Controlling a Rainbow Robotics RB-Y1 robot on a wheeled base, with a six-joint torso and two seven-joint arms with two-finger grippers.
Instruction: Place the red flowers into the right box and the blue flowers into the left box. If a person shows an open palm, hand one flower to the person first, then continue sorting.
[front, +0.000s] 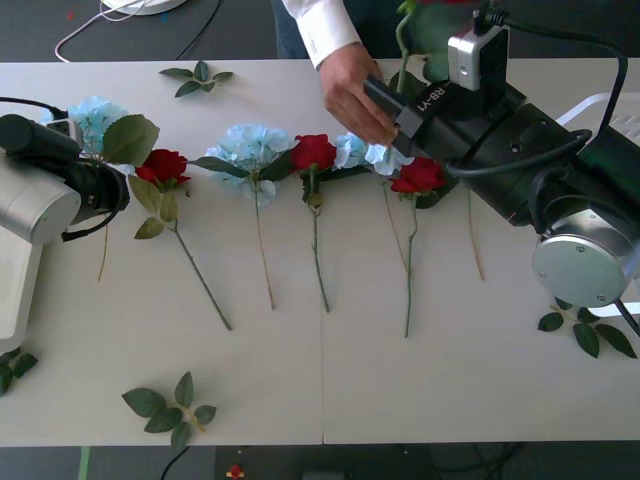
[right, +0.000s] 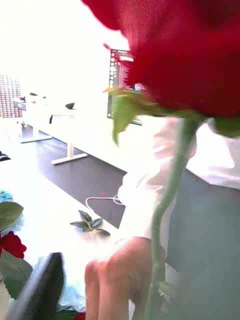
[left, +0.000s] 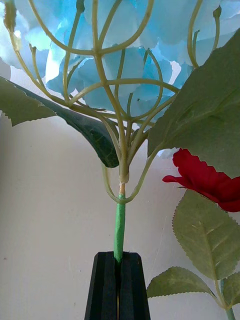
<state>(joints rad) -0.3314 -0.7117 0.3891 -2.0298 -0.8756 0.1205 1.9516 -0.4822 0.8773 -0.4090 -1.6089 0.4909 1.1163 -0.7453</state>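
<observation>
Three red roses lay in a row across the middle of the white table (front: 300, 390): one at the left (front: 163, 165), one at the centre (front: 313, 152), one right of centre (front: 418, 176), their stems pointing toward the lower edge of the frame. Between them sat a blue hydrangea (front: 247, 147) and another (front: 365, 152) under the person's hand (front: 352, 92), which reached down from the top edge and touched the right gripper (front: 385, 110). That gripper was opening, and the hand held a fourth rose (right: 195, 55) raised, its bloom close in the right wrist view. At the far left, the left gripper (left: 119, 285) had its black fingers pressed together on the green stem of a third hydrangea (front: 92, 118). Loose leaf sprigs (front: 168, 405) lay around.
</observation>
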